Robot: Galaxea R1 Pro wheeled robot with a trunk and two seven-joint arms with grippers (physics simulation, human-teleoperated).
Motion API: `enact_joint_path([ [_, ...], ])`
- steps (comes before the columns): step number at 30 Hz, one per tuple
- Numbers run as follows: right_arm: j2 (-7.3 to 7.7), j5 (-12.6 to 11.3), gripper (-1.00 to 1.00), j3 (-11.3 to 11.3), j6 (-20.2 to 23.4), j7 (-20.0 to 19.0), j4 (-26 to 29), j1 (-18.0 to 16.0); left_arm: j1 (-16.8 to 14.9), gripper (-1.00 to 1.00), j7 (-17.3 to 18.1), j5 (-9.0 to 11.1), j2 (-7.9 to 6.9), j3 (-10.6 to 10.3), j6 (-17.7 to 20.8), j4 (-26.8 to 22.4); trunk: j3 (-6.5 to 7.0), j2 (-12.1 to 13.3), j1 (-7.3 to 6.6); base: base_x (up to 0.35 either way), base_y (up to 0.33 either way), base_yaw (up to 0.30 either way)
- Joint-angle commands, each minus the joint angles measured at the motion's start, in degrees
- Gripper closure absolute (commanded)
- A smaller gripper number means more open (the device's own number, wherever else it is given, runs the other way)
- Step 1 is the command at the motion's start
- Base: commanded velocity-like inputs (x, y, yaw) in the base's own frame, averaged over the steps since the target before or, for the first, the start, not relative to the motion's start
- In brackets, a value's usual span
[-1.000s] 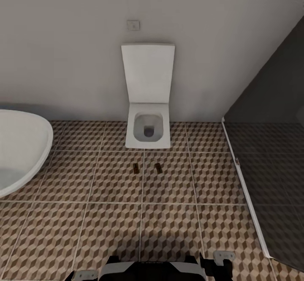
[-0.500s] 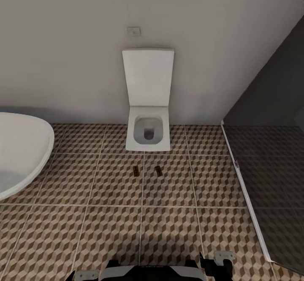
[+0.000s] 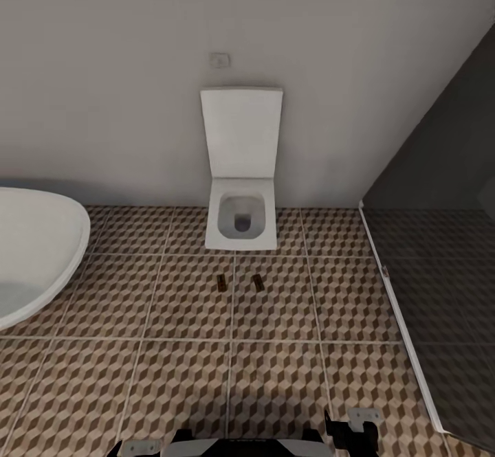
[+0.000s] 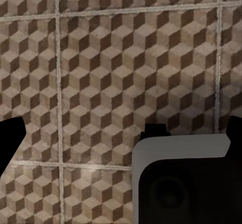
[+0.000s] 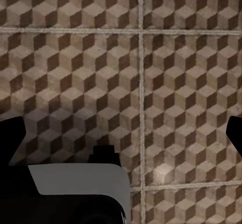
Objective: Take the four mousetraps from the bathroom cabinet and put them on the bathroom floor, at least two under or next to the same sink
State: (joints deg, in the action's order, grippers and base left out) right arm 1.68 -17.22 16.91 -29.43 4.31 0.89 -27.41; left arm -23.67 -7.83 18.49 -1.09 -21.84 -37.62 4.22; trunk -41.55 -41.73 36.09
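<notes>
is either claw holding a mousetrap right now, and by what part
Nothing is held. In both wrist views the claw fingers stand wide apart with only the bathroom floor between them. Two mousetraps lie on the tiles before the toilet.

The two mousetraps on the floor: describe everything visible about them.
Two mousetraps lie flat on the cube-patterned bathroom floor, side by side but apart, just in front of the white toilet. Each is a tiny brown board, seemingly wood, with darker parts too small to make out. They sit either side of a pale grout line, on neighbouring tiles, long sides running roughly toward the toilet, the right one slightly slanted. Nothing but the floor touches them.
</notes>
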Motion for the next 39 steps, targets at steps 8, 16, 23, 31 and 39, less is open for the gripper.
enact_joint_path([
  [8,-0.01,-0.27,-1.00,0.50,-0.10,0.26,-0.01,-0.01,-0.06,-1.00,-0.26,0.14,0.03,-0.49,-0.26,0.18,0.71,-0.04,0.01,0.000,0.000,0.000],
  [16,-0.01,-0.26,-1.00,0.50,-0.10,0.27,-0.01,-0.01,-0.06,-1.00,-0.26,0.14,0.03,-0.49,-0.26,0.18,1.45,-0.04,0.01,0.000,0.000,0.000],
  [23,-0.01,-0.26,-1.00,0.50,-0.10,0.29,-0.01,-0.01,-0.06,-1.00,-0.26,0.14,0.05,-0.49,-0.26,0.18,2.10,-0.04,0.01,0.000,0.000,0.000],
  [31,-0.01,-0.26,-1.00,0.50,-0.10,0.29,-0.01,-0.01,-0.06,-1.00,-0.26,0.14,0.07,-0.49,-0.26,0.18,2.85,-0.04,0.01,0.000,0.000,0.000],
  [39,-0.01,-0.25,-1.00,0.50,-0.10,0.31,-0.01,-0.01,-0.06,-1.00,-0.26,0.14,0.12,-0.49,-0.26,0.18,3.59,-0.04,0.01,0.000,0.000,0.000],
])
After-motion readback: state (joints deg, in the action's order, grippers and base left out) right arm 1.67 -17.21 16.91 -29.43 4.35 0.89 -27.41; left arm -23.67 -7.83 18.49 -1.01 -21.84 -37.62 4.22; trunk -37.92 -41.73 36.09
